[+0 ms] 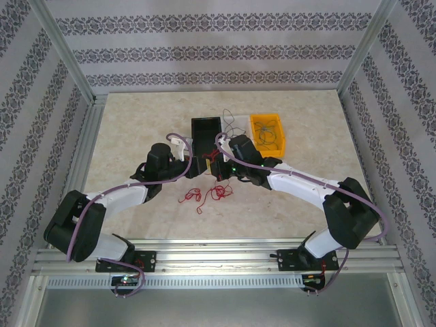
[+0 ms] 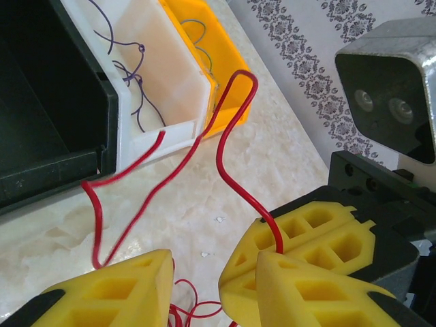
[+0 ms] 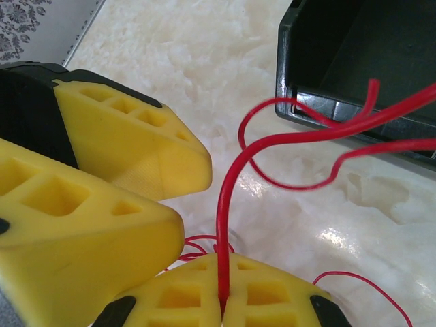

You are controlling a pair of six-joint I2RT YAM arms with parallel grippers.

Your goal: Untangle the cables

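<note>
On table (image 1: pixel 136 122), far centre: left bin (image 1: pixel 204 120), middle bin (image 1: pixel 240 120), right bin (image 1: pixel 270 145), touching in a row. Loose wires (image 1: pixel 267 129) in latter two. Nearer, on table: cables (image 1: pixel 204 195), in front of left bin.

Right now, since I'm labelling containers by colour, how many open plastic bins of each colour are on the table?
Black rectangular plastic bin: 1
White rectangular plastic bin: 1
Orange rectangular plastic bin: 1
Total: 3
</note>
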